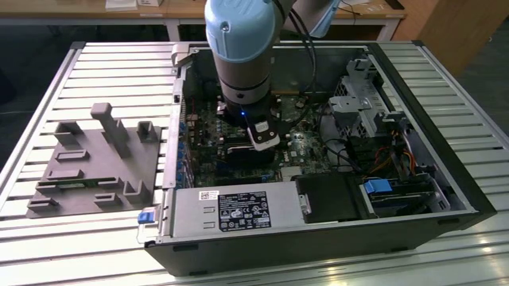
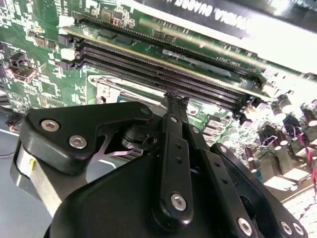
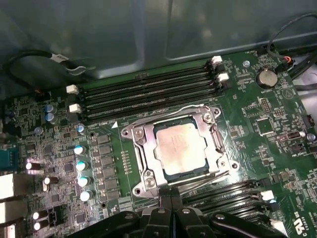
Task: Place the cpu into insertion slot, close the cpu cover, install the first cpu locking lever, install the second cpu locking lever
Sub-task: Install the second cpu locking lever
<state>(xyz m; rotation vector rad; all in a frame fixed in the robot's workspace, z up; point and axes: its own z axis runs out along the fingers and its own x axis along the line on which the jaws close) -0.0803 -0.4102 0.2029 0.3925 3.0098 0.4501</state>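
Observation:
The cpu [image 3: 181, 148], a dull silver square, lies flat in the insertion slot [image 3: 132, 133] on the green board. The cpu cover [image 3: 142, 151], a silvery frame, lies down around it. One thin wire lever [image 3: 183, 110] runs along the socket's side by the memory slots. Another lever [image 3: 210, 177] slants along the opposite side, close to my gripper. My gripper [image 3: 171, 202] is shut with nothing between its fingers, its tip just off that edge of the socket. In the second wrist view the gripper [image 2: 176, 97] points at the socket's corner [image 2: 106, 91]. In the exterior view the gripper [image 1: 263, 142] reaches down inside the case.
Long black memory slots [image 3: 148, 94] flank the socket. Capacitors [image 3: 81, 163], a coin battery [image 3: 267, 78] and a black cable [image 3: 29, 67] lie around. The power supply [image 1: 230, 211], drive cage [image 1: 366, 107] and case walls close in; a grey fixture [image 1: 95, 161] sits outside.

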